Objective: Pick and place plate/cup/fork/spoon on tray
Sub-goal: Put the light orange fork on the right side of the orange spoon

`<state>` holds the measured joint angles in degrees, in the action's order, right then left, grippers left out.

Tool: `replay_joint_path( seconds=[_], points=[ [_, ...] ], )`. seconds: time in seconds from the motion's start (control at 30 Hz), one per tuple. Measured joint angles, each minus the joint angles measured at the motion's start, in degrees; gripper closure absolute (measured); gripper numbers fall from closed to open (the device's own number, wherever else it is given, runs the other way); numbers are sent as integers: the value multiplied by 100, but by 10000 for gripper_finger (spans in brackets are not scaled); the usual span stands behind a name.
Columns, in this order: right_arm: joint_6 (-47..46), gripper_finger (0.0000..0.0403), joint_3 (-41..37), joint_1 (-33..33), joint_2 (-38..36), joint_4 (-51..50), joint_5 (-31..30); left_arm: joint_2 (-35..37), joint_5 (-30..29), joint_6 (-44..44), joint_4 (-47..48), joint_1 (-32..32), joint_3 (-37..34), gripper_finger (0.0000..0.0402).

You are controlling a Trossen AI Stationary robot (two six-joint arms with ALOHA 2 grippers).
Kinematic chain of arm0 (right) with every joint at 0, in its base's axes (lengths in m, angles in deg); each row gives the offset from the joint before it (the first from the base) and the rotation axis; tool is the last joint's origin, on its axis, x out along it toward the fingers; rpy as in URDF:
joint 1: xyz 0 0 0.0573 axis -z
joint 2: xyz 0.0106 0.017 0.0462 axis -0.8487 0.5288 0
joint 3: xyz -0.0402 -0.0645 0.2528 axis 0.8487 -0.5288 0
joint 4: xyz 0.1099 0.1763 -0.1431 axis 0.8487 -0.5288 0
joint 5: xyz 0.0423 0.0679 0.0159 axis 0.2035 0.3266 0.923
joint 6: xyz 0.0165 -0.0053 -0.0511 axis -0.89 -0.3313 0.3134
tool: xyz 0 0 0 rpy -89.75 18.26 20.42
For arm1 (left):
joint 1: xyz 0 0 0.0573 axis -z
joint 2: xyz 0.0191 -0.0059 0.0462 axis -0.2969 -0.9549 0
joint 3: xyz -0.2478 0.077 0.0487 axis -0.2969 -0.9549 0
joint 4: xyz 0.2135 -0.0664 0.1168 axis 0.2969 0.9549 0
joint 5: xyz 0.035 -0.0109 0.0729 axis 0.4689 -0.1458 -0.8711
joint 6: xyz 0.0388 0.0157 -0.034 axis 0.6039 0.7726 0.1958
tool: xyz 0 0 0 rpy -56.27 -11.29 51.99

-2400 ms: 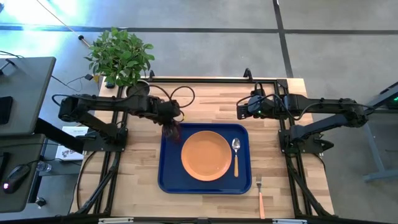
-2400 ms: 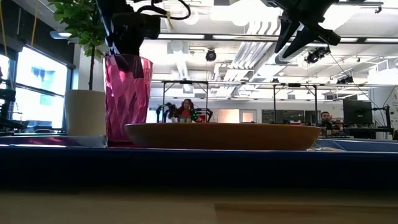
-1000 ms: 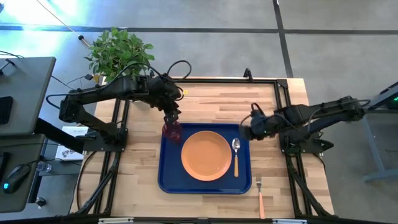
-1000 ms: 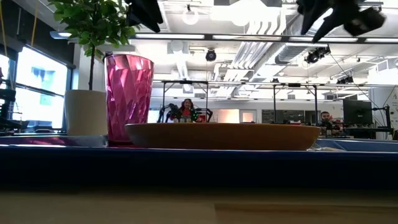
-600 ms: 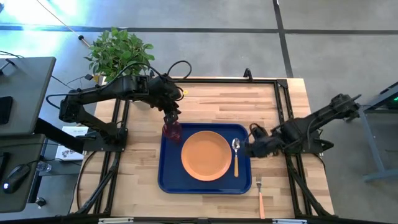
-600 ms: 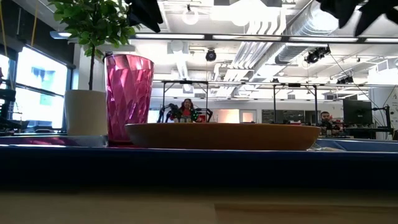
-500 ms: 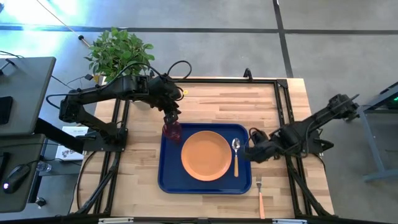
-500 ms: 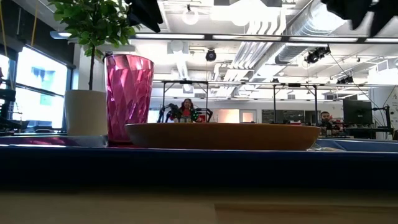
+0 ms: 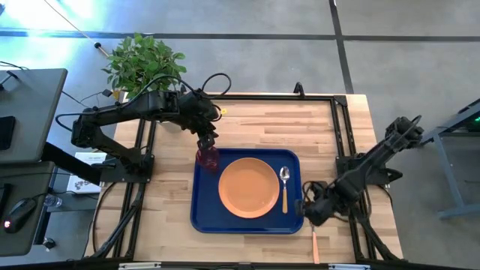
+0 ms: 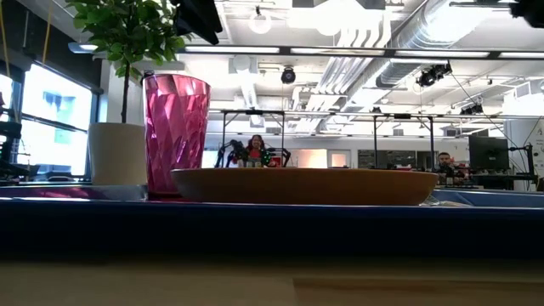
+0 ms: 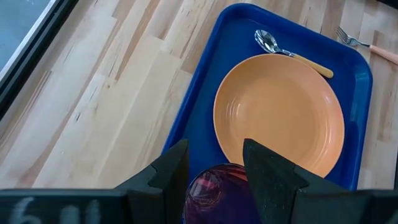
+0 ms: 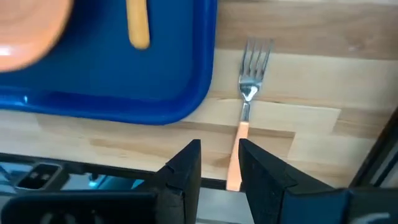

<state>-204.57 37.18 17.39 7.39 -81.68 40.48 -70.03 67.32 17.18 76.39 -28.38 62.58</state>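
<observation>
The fork (image 12: 249,115), thin, light and stiff, is seen flat on the table (image 9: 262,124) just beside the tray (image 9: 202,217); the orange handle is judged the best hold; the right gripper (image 12: 219,163) is poised above, fingers parted.

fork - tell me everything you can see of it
The fork has silver metal tines and a long orange handle. It lies flat on the bare wooden table, just off the blue tray's near right corner, not touching it, tines toward the far edge. The right gripper hangs above its handle, fingers slightly apart, not holding it.
</observation>
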Motion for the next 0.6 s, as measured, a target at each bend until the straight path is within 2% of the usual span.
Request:
replay_joint_path(
  seconds=[0.2, 0.33, 0.6],
  points=[
    [-14, 304, 0, -304, 300, 274, 15, 0, 0, -15, -13, 0, -2, 259],
    [-20, 300, 0, -469, 541, 268, 415, 0, 0, -160, -16, -1, -2, 259],
    [-186, 256, 0, -795, 1209, 655, 571, 0, -20, -340, -26, -1, -2, 259]
  ],
)
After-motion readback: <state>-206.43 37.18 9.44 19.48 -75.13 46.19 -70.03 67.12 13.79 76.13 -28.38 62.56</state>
